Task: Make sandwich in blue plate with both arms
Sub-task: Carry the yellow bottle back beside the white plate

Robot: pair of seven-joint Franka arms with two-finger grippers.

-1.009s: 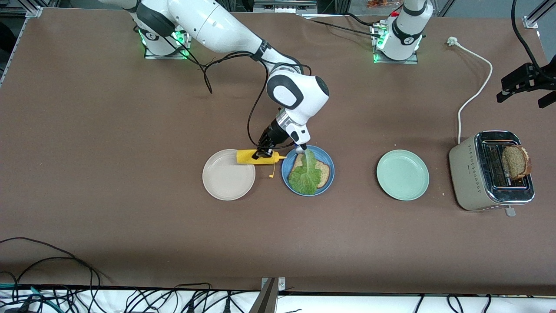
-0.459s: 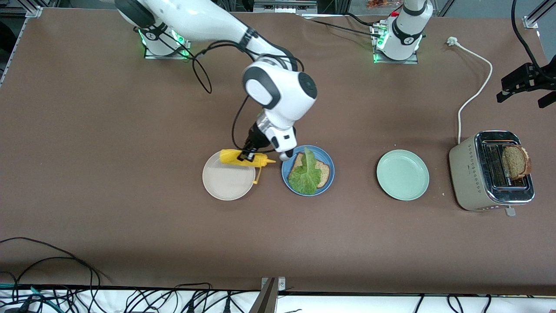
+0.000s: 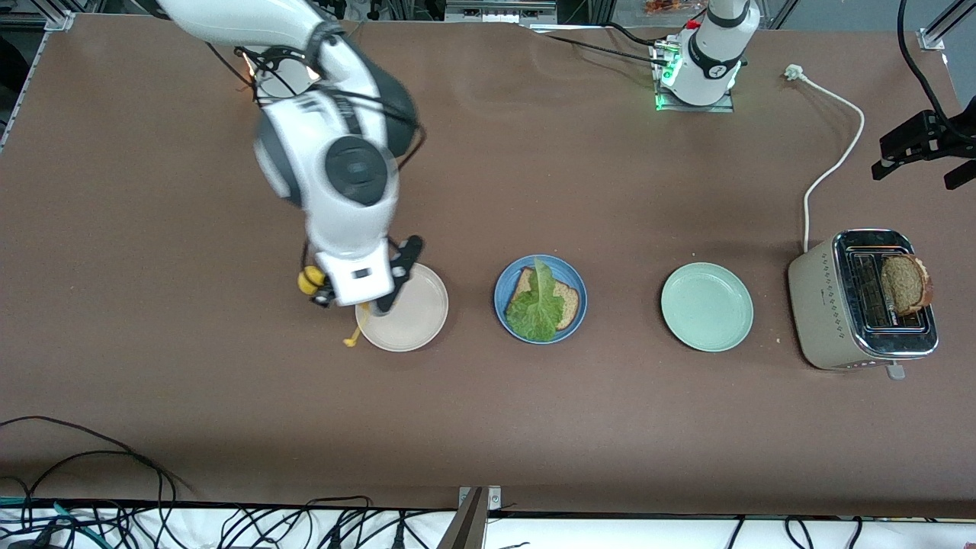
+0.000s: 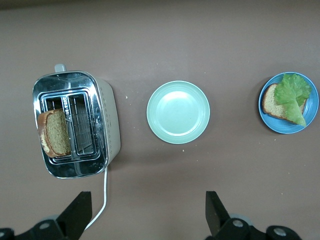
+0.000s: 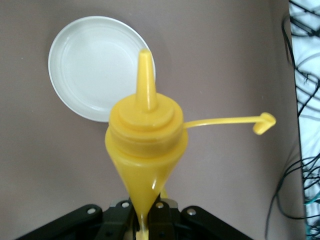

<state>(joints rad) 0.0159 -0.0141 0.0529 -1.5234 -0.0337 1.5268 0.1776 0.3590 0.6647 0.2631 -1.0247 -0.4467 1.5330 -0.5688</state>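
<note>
The yellow squeeze bottle (image 5: 145,145), clamped in the right gripper (image 5: 146,212), has been carried away from the blue plate (image 3: 573,280), where bread and lettuce (image 3: 536,305) lie, to the white plate (image 3: 415,316). The left gripper (image 4: 145,212) waits open; topping bread is judged next.

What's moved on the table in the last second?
The right hand, shut on the yellow bottle, swung from the blue plate toward its own end of the table, now over the cream plate's edge. Bread, lettuce, toaster, green plate and left hand unchanged.
</note>
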